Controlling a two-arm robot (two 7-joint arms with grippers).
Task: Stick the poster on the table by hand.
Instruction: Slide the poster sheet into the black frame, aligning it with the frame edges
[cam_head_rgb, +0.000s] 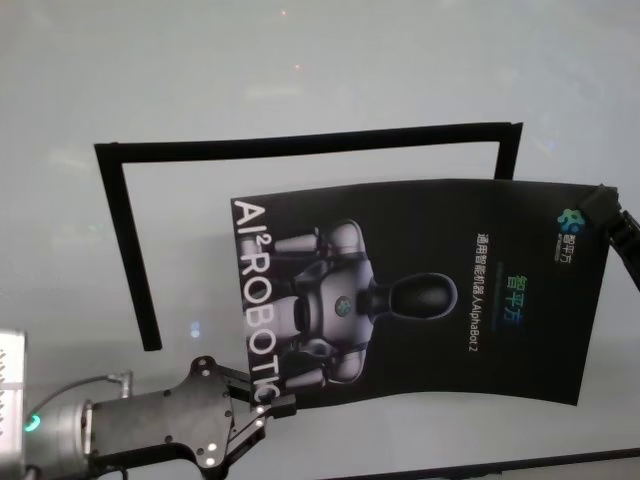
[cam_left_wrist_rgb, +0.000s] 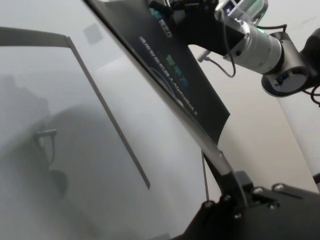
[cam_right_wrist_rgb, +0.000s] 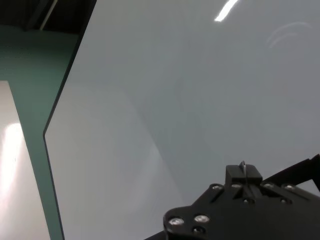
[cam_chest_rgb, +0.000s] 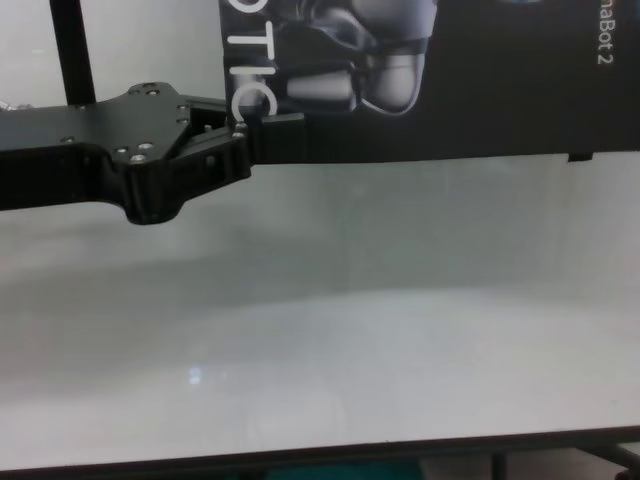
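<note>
Holding the large glossy black poster (cam_head_rgb: 420, 290) with its silver-grey robot picture and white "AI² ROBOTIC" lettering across the centre and right of the head view, sagging a little and lifted off the wide pale grey-white table (cam_head_rgb: 300, 60). Clamping its lower-left corner, at the end of the lettering, in the black angular left gripper (cam_head_rgb: 272, 405) with silver screws, jaws closed on the sheet's edge. Pinching the upper-right corner near the small logo in the black right gripper (cam_head_rgb: 603, 207), largely cut off by the head view's right edge, with the pale tabletop behind its fingers in the right wrist view. Showing only the poster's bottom strip across the top of the chest view, with bare tabletop beneath it down to the thin dark front edge along the bottom. Lying flat on the table at upper left of the head view, a thin black three-sided frame outline (cam_head_rgb: 130, 240), its right part hidden behind the poster, with open surface inside and around it.
</note>
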